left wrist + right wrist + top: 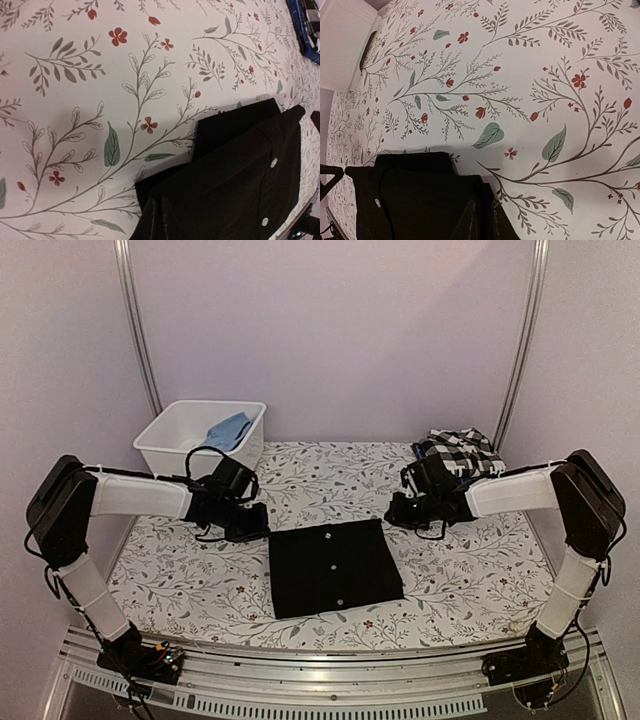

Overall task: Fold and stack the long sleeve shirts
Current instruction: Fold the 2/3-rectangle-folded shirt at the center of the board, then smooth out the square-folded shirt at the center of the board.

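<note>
The plain black collared shirt (335,565) lies folded into a square at the middle of the table, its white buttons facing up. My left gripper (255,525) sits low at the shirt's far left corner. In the left wrist view its fingertips (162,215) are pressed together on the edge of the black cloth (235,175). My right gripper (400,512) sits at the far right corner. Its fingertips (482,215) are likewise together on the black cloth (415,200). A black-and-white checked shirt (462,450) lies bunched at the back right.
A white bin (165,445) stands at the back left with a blue cloth (228,430) in it. The table carries a floral cover (470,570). Metal posts rise at both back corners.
</note>
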`<action>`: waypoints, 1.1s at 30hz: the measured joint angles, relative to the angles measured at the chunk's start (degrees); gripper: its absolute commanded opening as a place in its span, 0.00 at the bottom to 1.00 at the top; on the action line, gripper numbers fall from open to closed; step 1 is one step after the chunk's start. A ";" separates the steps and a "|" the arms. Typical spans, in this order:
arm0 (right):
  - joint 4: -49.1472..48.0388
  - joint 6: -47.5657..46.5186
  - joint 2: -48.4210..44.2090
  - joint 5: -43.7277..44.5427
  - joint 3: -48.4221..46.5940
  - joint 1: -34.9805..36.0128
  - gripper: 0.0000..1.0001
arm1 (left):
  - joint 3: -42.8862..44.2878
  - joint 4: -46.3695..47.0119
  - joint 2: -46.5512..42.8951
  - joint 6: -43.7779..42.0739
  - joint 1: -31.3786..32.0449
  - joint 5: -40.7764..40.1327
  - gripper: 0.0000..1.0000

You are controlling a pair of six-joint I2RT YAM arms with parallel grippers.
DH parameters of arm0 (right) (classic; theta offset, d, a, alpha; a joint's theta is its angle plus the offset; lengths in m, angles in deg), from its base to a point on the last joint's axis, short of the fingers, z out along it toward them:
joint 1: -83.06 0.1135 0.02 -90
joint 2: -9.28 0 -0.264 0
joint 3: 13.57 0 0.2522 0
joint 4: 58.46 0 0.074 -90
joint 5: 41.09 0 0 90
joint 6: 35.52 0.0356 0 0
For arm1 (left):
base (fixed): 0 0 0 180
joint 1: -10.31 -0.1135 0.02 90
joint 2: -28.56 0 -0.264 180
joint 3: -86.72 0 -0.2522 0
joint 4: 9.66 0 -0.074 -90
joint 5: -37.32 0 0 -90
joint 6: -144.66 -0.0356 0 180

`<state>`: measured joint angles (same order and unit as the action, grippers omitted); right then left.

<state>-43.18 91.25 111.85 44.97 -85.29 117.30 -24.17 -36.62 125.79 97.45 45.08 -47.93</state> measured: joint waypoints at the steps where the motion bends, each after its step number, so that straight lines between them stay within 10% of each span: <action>1: 0.44 -0.37 0.02 0.50 -0.50 -0.31 0.19 | 0.00 -0.17 0.00 -0.07 -0.17 -0.20 0.35; 3: 1.57 -1.22 0.04 1.16 -1.70 -0.92 0.26 | 0.50 -1.73 0.22 -1.88 -1.88 -1.38 0.56; 6: 3.93 -2.56 0.04 2.05 -4.09 -1.29 0.35 | 2.91 -4.57 0.39 -3.98 -3.48 -3.34 0.59; 17: 10.95 -5.25 -10.64 2.78 -0.90 10.73 0.36 | 2.73 -8.63 -9.11 -6.40 4.35 -0.39 0.29; 33: 11.08 -0.02 -9.53 2.25 5.97 21.49 0.30 | -1.09 -3.69 -1.84 -1.62 18.97 11.69 0.17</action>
<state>-32.09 91.23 102.32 47.22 -79.32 138.79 -25.26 -40.31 123.95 95.83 64.05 -36.23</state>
